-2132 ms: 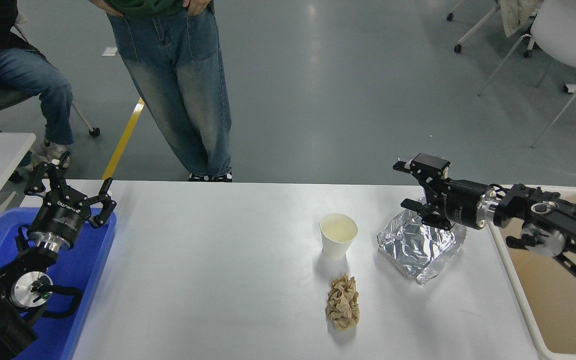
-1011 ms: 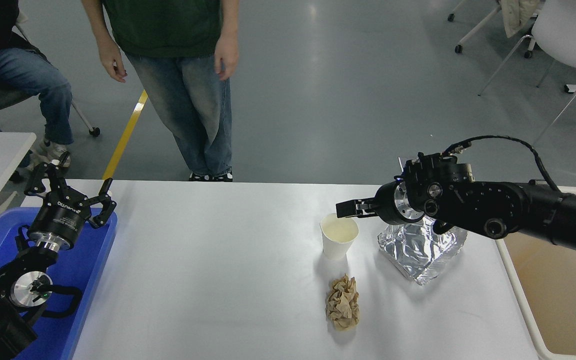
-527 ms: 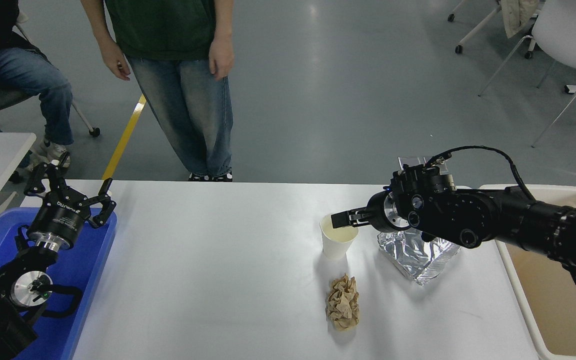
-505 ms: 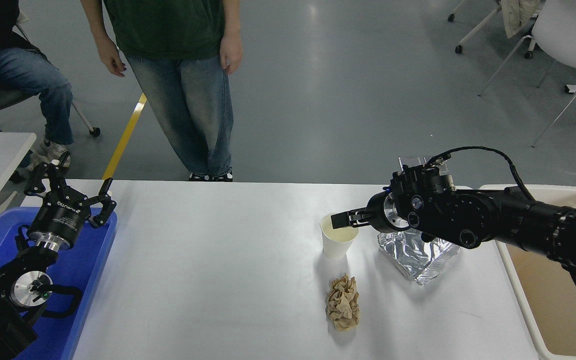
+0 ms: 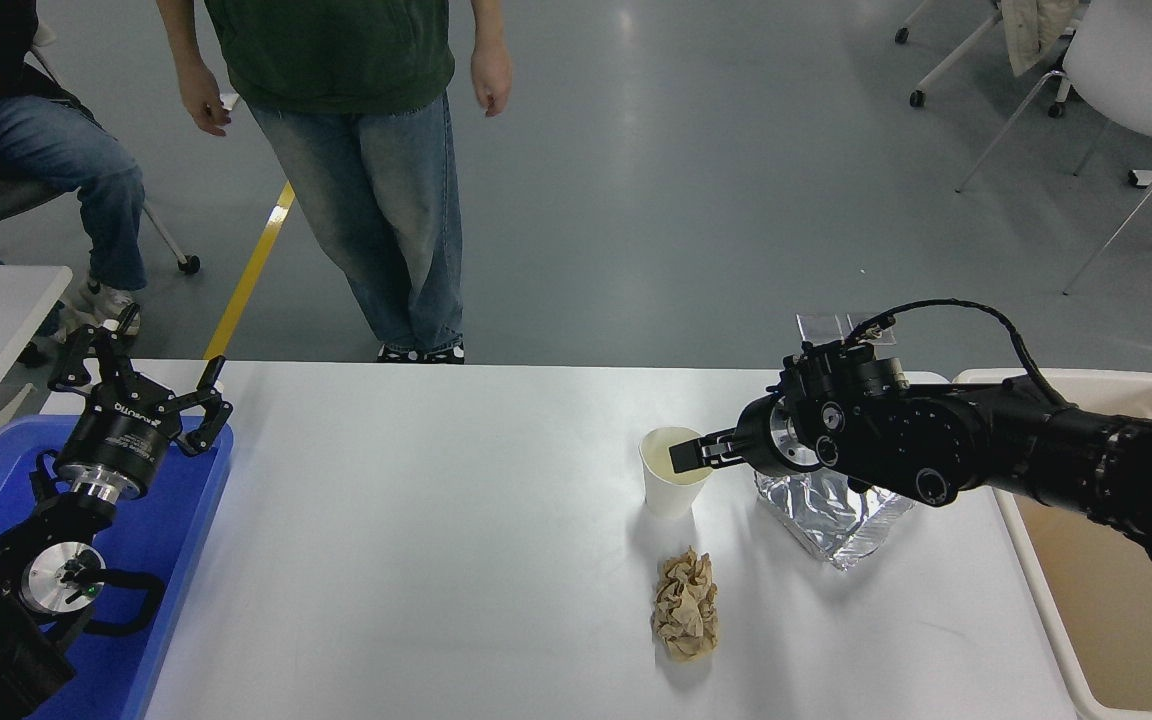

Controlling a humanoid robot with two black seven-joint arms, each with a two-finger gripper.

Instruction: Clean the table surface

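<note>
Tabletop white and wide, the table surface [image 5: 456,540] is filling the middle of the head view, and three bits of litter are sitting on its right half: a paper cup [image 5: 675,480] standing upright, a crumpled brown napkin [image 5: 686,606] lying just in front of it, and a dented foil tray [image 5: 831,515] resting beside the cup to the right. The right gripper [image 5: 693,455] is reaching in sideways from the right edge, its arm crossing over the foil tray, and one dark finger is dipping inside the cup's mouth at the near-right rim. Whether the fingers are pressing on the rim or standing apart from it cannot be told from this angle. The step in hand looks like taking the cup. A beige bin [image 5: 1086,560] is waiting at the table's right end, so the next move is probably calling for a firm pinch on the thin rim, a lift clear of the tray, and a swing over to that bin without crushing or tipping the cup. The left gripper [image 5: 141,385] is parked with fingers spread over a blue tray [image 5: 181,520] at the lower left. A person [image 5: 356,150] is standing at the far side.
</note>
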